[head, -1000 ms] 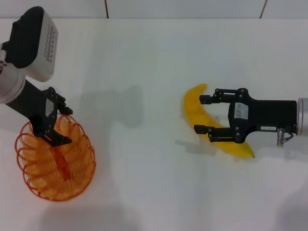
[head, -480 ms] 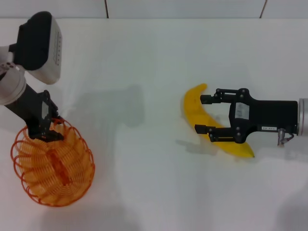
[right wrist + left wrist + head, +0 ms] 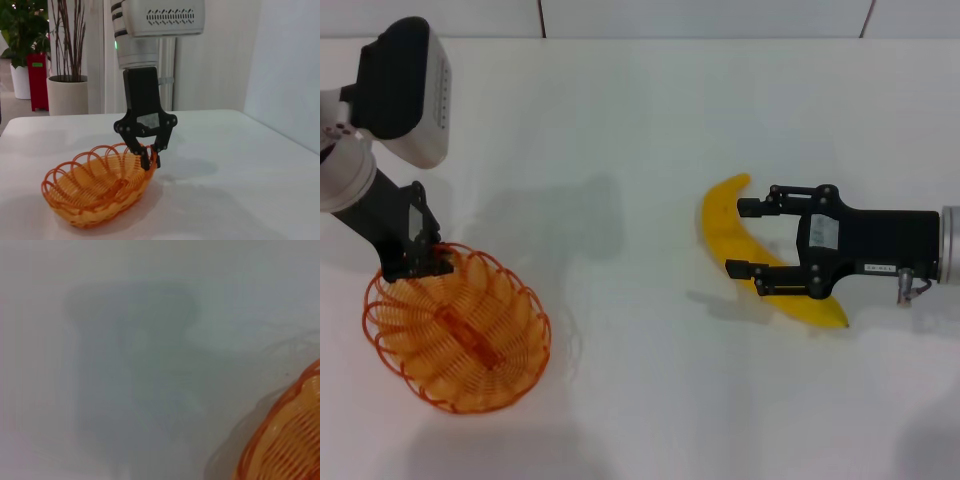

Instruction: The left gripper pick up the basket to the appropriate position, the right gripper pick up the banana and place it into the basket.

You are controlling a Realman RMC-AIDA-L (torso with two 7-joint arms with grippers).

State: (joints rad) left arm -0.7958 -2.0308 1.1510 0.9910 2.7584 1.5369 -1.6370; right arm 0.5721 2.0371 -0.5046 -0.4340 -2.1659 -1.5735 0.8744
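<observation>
CHANGE: shallow orange wire-loop basket (image 3: 457, 338) has slid rightward across the white tabletop (image 3: 620, 120), closer to the banana | LEFT: black left gripper (image 3: 418, 262), jaws clenched on basket rim, arm angled down | RIGHT: labelled black right gripper (image 3: 748, 237), jaws released, hovering above bright yellow curved banana (image 3: 735, 240) lying on tabletop, unmoved.

The basket (image 3: 457, 330) is orange wire, paler orange-yellow across its ribbed floor, with a rim of repeating loops. The banana (image 3: 732, 235) is plain bright yellow, unmarked. The left pincer (image 3: 415, 262) is black, on a black arm under a white-grey housing (image 3: 405, 90) with a dark cap and rows of small dots. The right pincer (image 3: 745, 237) is black with a small white label, and its arm turns silver-grey at the edge. The worktop (image 3: 620, 130) is plain white with soft grey shadows.
</observation>
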